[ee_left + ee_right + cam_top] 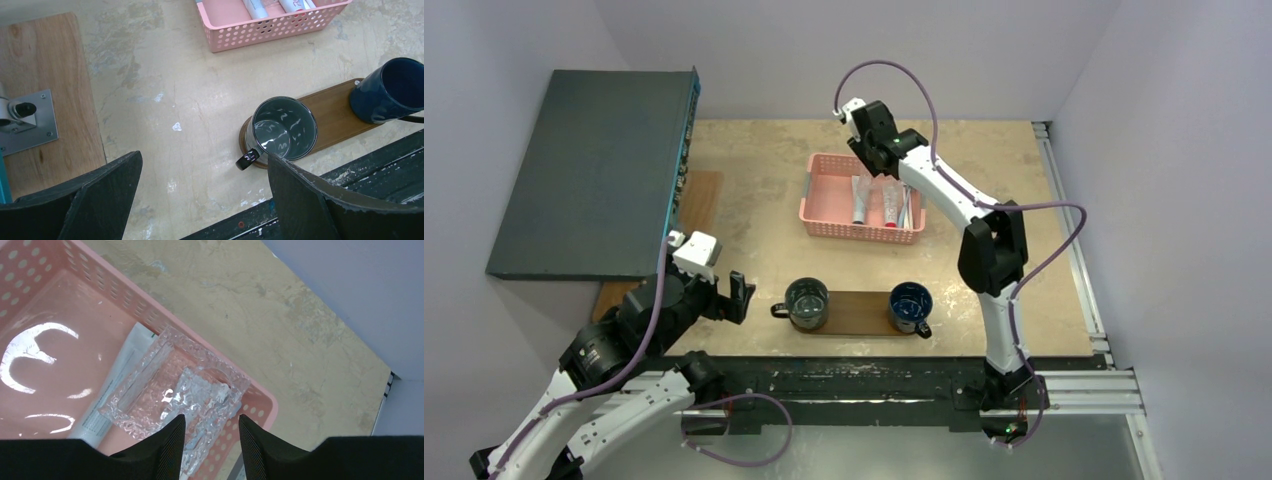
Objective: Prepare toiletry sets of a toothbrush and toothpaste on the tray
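The pink basket (861, 202) at the back holds toothpaste tubes (860, 200) and wrapped toothbrushes (907, 208). My right gripper (876, 160) hangs over the basket's far edge. In the right wrist view its jaws (211, 432) stand partly open, astride a crinkly clear toothbrush packet (200, 395), with a white toothpaste tube (120, 375) beside it. The brown tray (859, 312) lies near the front, carrying a grey mug (808, 302) and a blue mug (911, 305). My left gripper (734, 297) hovers wide open and empty, left of the tray (335, 115).
A dark grey box (594, 170) fills the left side, over a wooden board (45, 75) with a metal bracket (25, 120). A metal rail (1064, 230) runs along the table's right edge. The grey mug (282, 130) sits close to my left gripper's right finger.
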`<state>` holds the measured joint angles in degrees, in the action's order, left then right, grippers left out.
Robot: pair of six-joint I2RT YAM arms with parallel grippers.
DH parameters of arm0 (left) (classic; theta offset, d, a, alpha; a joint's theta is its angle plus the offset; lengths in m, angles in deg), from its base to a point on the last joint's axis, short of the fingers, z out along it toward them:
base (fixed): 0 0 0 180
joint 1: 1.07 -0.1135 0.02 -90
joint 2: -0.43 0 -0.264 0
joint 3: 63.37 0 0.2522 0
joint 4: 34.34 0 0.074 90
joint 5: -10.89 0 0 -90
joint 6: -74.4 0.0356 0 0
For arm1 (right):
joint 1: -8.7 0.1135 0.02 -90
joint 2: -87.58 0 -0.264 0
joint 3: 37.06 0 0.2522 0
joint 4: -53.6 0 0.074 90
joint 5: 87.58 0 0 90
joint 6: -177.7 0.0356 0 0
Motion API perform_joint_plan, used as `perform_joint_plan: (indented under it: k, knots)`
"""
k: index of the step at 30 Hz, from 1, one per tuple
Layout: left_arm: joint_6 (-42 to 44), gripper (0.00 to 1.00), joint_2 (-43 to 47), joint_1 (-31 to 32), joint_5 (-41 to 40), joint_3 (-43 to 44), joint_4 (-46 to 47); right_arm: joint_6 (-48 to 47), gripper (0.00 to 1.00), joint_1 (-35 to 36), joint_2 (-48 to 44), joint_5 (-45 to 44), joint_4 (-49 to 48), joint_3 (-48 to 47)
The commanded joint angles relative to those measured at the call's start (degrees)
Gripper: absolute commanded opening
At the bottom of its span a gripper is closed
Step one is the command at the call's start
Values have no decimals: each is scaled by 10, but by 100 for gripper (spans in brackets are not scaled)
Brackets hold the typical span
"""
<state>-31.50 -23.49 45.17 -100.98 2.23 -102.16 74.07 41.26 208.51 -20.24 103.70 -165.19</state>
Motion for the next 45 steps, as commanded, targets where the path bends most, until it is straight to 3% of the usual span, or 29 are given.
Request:
perform_joint_plan:
  k: [1, 45]
  knots:
    - [-7, 96, -4, -2, 2, -2, 16, -55, 46, -3, 11, 14, 8, -51]
    - [-6, 96, -6, -3, 6, -2, 17, -121, 43, -2, 59, -5, 8, -9]
